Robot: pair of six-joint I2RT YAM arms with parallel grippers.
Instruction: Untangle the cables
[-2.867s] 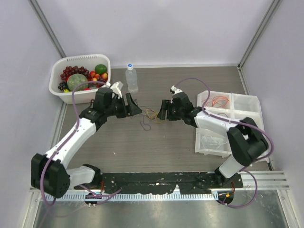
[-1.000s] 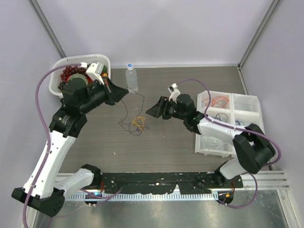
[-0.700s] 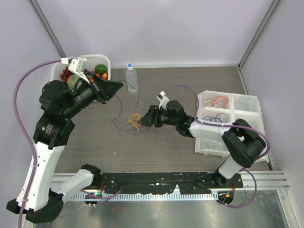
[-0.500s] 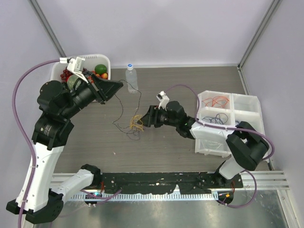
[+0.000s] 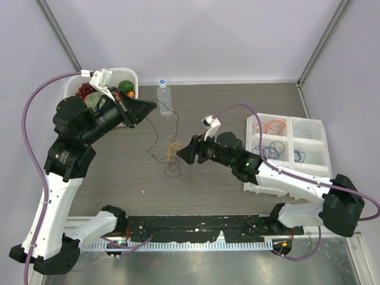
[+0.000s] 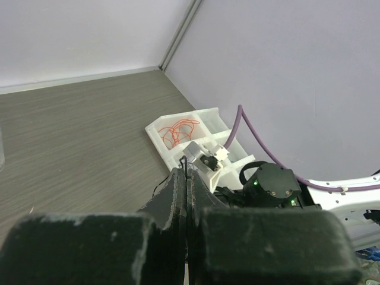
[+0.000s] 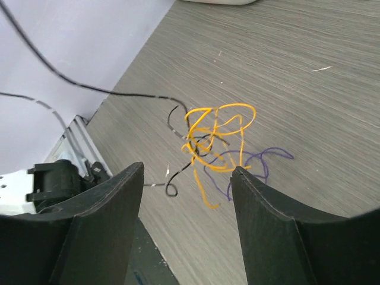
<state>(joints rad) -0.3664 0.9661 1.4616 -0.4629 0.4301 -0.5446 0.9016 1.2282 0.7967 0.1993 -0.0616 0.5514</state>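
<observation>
- Cables (image 5: 172,155): one small tangle hangs above the surface (image 5: 237,104) in the middle of the scene, between the two hands.
- In the right wrist view the tangle shows looped yellow strands (image 7: 217,133), too knotted to count. One purple cable (image 7: 264,163) lies at its right side, and one black cable (image 7: 89,89) leads away to the left.
- Left hand (image 5: 152,108): it is raised above the surface, to the far left of the tangle. Its two fingers are pressed together on a bend of the black cable, which hangs from them in two strands down into the tangle.
- Right hand (image 5: 183,155): it is raised above the surface, just right of the tangle. Its two fingers are spread apart with nothing between them, and the yellow loops lie just beyond the fingertips.
- One white tray (image 5: 325,142) with compartments sits at the right. Its far-left compartment holds red-orange cables (image 5: 273,126), and the compartment just nearer holds blue cables (image 5: 270,151).
- One white basket (image 5: 127,74) of fruit stands at the far left.
- One clear bottle (image 5: 164,98) stands upright just right of the basket.
</observation>
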